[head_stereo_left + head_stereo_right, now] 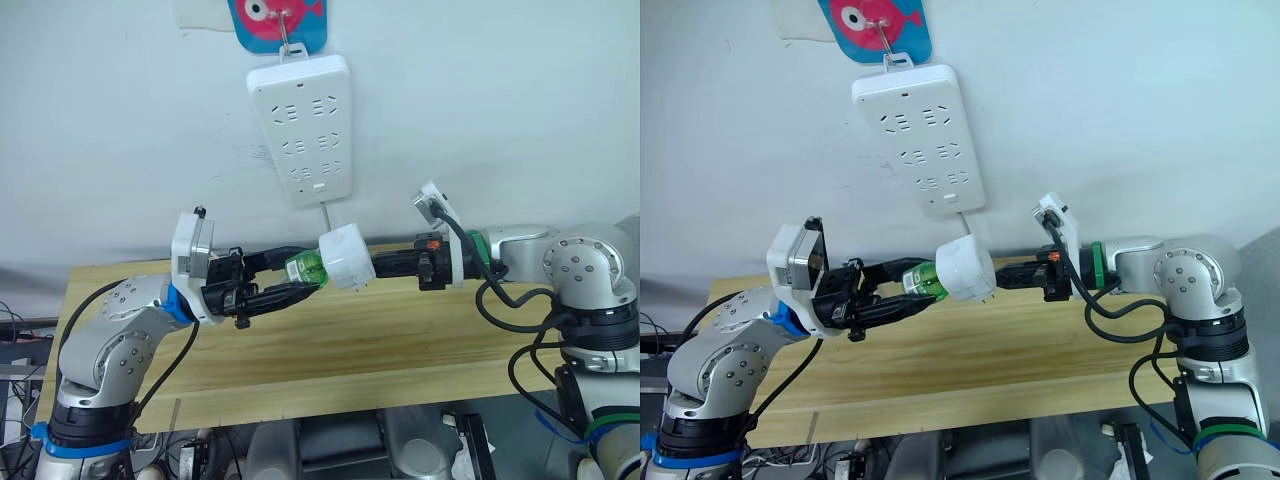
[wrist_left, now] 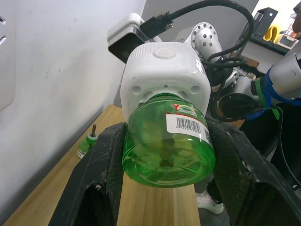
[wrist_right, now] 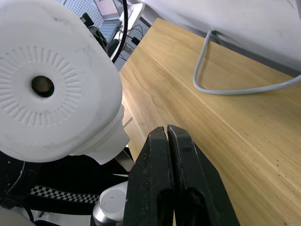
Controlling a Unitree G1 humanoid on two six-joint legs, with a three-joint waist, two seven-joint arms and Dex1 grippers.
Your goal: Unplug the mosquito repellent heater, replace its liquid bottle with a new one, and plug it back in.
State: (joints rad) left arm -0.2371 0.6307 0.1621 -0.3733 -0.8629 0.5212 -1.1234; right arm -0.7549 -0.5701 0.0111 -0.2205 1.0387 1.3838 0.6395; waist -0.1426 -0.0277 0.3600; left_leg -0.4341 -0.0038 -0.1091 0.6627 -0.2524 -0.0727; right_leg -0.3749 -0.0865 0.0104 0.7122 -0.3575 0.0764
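Left end effector (image 2: 164,188) grips green bottle (image 2: 168,143) under heater (image 1: 346,258) — right end effector (image 3: 170,155) closed, empty; power strip (image 1: 302,125) above.

One heater (image 1: 346,257), two green bottles (image 2: 168,143) (image 2: 85,145), one power strip (image 1: 303,126), one table (image 1: 400,340).

The heater (image 1: 346,258) is a small white rounded block held in mid-air at the centre of the frame, above the wooden table and just below the wall strip. A green translucent bottle (image 1: 303,269) (barcode label on its side) is seated in its left end. Its domed end, with a round vent hole ringed by fine ribs, faces right.
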